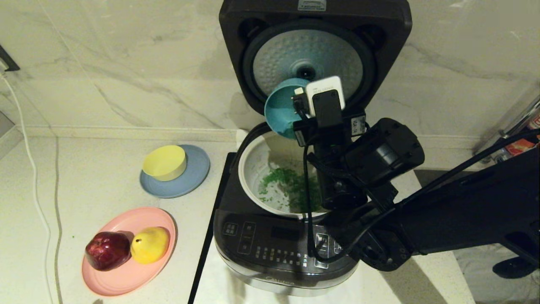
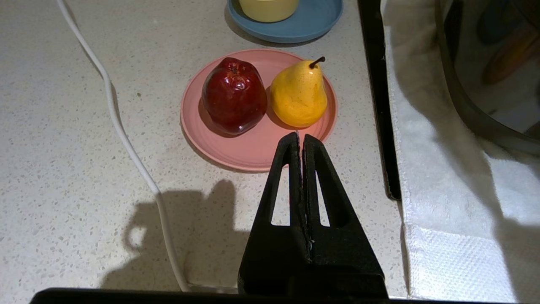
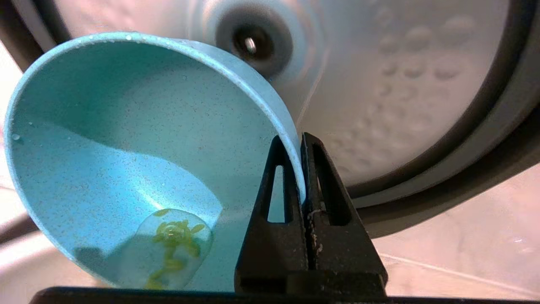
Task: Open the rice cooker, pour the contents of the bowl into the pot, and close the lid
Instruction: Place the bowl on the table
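The rice cooker (image 1: 278,249) stands with its lid (image 1: 314,50) swung up, the dimpled silver disc (image 3: 405,93) facing me. Green chopped contents (image 1: 287,188) lie in the cream-white pot (image 1: 253,169). My right gripper (image 3: 300,145) is shut on the rim of the teal bowl (image 1: 280,107) (image 3: 126,147), holding it tipped on its side above the pot's back edge, close in front of the lid. A few green bits (image 3: 173,242) still cling near the bowl's lower rim. My left gripper (image 2: 300,137) is shut on nothing, hovering over the counter near the pink plate.
A pink plate (image 1: 126,274) (image 2: 253,147) carries a red apple (image 2: 234,95) and a yellow pear (image 2: 298,95). Behind it a yellow bowl (image 1: 164,162) sits on a grey-blue plate (image 1: 194,177). A white cord (image 2: 126,139) crosses the counter. A white towel (image 2: 443,190) lies under the cooker.
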